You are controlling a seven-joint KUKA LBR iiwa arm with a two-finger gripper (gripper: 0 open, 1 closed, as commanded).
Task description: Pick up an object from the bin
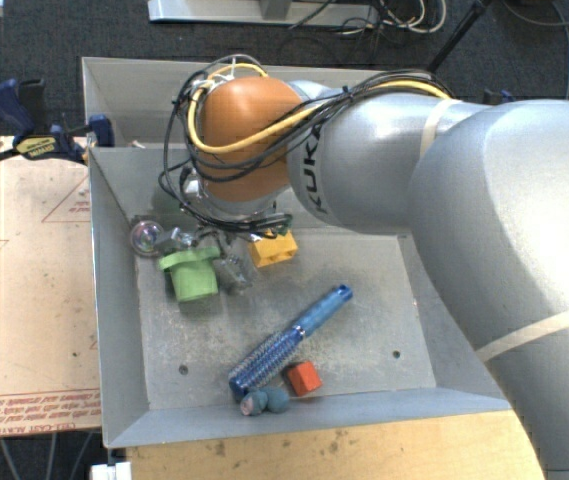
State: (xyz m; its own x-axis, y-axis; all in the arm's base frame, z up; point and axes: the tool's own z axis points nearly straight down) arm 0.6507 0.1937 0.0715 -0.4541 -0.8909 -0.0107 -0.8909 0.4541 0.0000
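Observation:
My gripper [226,264] hangs under the orange wrist cover in the bin's left middle, low over the floor. A green plastic piece [192,275] lies right against its left side, touching or nearly so. A small yellow block [272,249] sits just to the gripper's right. A clear, purplish round thing [146,236] rests at the left wall, further left of the gripper.
A blue hairbrush [289,339] lies slantwise in the bin's front middle. Beside its lower end sit a small red-orange block [304,377] and a small blue-grey lump [268,401] at the front wall. The arm covers the bin's back right.

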